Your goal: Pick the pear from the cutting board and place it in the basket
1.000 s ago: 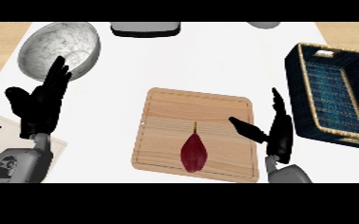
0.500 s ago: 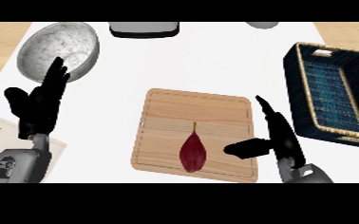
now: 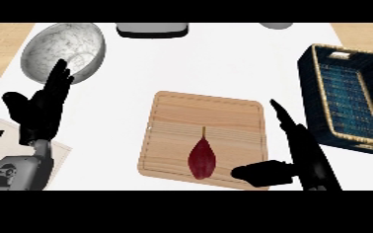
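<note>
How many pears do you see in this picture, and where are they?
1. The dark red pear lies on the cutting board, near its lower edge, stem pointing away from the robot, just left of the thumb of the right hand. No other shows; none seems hidden.

marbled grey bowl [image 3: 64, 49] at left — grey box [image 3: 152, 29] behind

Dark red pear [image 3: 202, 159], pale wood cutting board [image 3: 218, 113], dark blue woven basket [image 3: 342, 98].

Single head view: camera above the near edge of the counter [image 3: 218, 64], looking steeply down and forward across it; close framing crops the basket [image 3: 342, 98] at the counter's right edge.
</note>
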`<act>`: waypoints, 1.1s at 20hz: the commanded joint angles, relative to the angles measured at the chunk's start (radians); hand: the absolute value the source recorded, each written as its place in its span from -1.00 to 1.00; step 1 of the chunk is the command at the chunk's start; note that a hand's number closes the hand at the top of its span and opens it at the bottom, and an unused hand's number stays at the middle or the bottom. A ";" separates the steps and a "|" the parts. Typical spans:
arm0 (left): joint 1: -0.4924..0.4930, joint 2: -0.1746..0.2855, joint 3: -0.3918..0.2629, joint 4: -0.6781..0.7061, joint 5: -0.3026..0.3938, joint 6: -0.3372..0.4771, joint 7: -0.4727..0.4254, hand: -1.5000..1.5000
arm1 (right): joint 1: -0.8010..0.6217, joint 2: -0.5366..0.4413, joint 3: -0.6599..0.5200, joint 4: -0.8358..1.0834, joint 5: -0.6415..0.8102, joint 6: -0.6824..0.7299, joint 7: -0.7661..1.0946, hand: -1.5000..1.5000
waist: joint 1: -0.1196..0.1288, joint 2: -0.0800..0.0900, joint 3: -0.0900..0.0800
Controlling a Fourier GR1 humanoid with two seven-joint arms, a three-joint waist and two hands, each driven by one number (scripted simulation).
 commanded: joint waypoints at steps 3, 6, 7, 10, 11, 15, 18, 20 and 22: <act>-0.004 0.002 0.024 0.012 0.000 -0.042 -0.002 0.00 | 0.065 0.096 0.016 0.008 0.111 -0.058 0.070 -1.00 | 0.006 0.003 0.002; -0.027 -0.011 0.016 -0.016 -0.019 -0.017 0.047 0.00 | 0.016 0.198 0.037 0.138 0.154 -0.083 0.034 -1.00 | 0.011 0.004 0.002; -0.002 -0.023 0.010 -0.011 -0.044 -0.019 0.004 0.00 | 0.038 0.190 0.026 0.108 0.162 -0.062 0.034 -1.00 | 0.008 0.004 0.002; -0.094 -0.013 0.079 0.174 0.002 -0.081 -0.076 0.00 | 0.101 0.244 0.081 0.149 0.229 -0.115 -0.053 -1.00 | 0.000 0.006 0.001; -0.004 -0.051 0.019 0.020 -0.050 -0.031 -0.017 0.00 | 0.107 0.272 0.093 0.173 0.246 -0.116 -0.075 -1.00 | 0.008 0.004 0.002; 0.000 -0.001 0.067 -0.047 -0.020 -0.081 0.069 0.00 | 0.167 0.311 0.128 0.226 0.336 -0.172 -0.144 -1.00 | 0.008 0.003 0.002; -0.013 -0.069 0.041 -0.002 -0.080 -0.053 0.021 0.00 | 0.153 0.319 0.097 0.222 0.354 -0.136 -0.151 -1.00 | 0.007 0.004 0.002; -0.002 -0.083 0.057 -0.014 -0.080 -0.055 0.005 0.00 | 0.174 0.328 0.094 0.249 0.358 -0.161 -0.212 -1.00 | 0.007 0.004 0.002; -0.051 -0.062 0.063 -0.004 -0.079 -0.055 0.041 0.00 | 0.278 0.346 0.207 0.236 0.412 -0.256 -0.225 -1.00 | 0.003 0.003 0.002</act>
